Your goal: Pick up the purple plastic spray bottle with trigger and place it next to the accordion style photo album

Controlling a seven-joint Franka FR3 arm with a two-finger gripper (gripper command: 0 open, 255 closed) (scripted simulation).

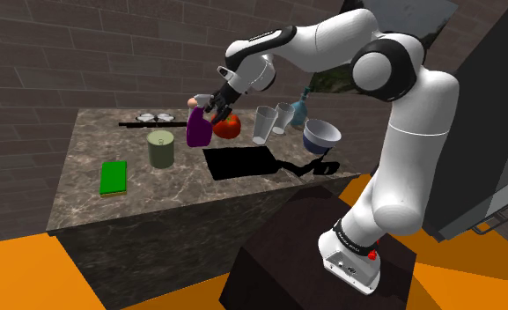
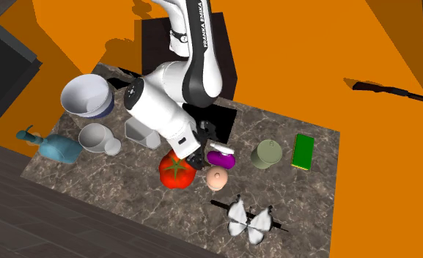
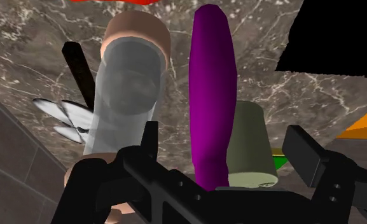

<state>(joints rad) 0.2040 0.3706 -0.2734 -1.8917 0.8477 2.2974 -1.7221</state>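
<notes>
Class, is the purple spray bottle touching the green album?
Apart. In the shoulder view the purple spray bottle and the green album are separated by bare countertop and a grey-green cup.

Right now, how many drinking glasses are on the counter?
2. One glass stands near the tomato; the other glass is between it and the blue bottle. The arm could hide more.

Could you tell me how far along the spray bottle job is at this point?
Nothing is finished yet: the purple spray bottle stands on the marble counter, apart from the green photo album. In hand: the gripper is at the bottle, open fingers either side without touching it. Left: close, lift, carry it past the grey-green cup and set it beside the album.
</notes>
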